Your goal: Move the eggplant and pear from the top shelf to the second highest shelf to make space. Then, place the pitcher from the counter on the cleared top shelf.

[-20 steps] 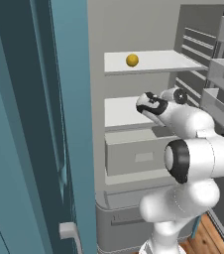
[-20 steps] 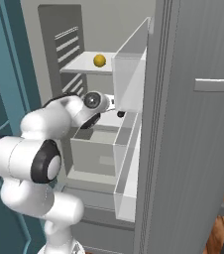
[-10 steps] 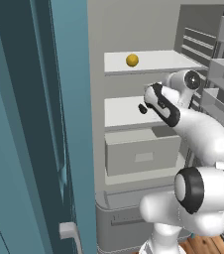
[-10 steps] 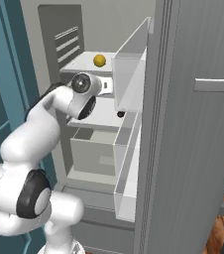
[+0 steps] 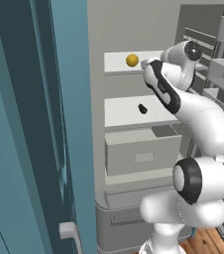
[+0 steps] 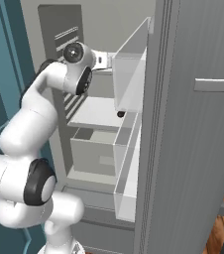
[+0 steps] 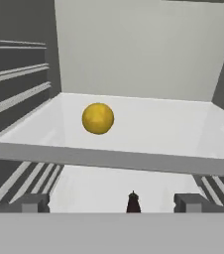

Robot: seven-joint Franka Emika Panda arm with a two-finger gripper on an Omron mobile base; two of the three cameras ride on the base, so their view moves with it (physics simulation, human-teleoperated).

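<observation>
The golden-yellow pear (image 5: 132, 60) (image 7: 98, 118) rests on the top shelf (image 5: 116, 63) (image 7: 148, 119) of the open fridge. The dark eggplant (image 5: 142, 108) (image 6: 120, 114) (image 7: 133, 202) lies on the second highest shelf (image 5: 124, 111) (image 6: 96, 113) (image 7: 89, 186), just above the grey drawer. My gripper (image 5: 144, 64) (image 7: 112, 203) hovers open at the front edge of the top shelf, a little to the right of the pear, with nothing between its fingertips (image 7: 34, 202). The pitcher and the counter are out of view.
A grey box drawer (image 5: 141, 151) (image 6: 91, 149) sits under the second shelf. A teal cabinet stands at the left. Clear door bins (image 6: 131, 69) on the right door hang close to my hand. Ribbed side walls (image 7: 15, 94) flank the shelves.
My hand has risen from the level of the second highest shelf to the front of the top shelf. The eggplant stays lying on the second shelf. The pear has not moved.
</observation>
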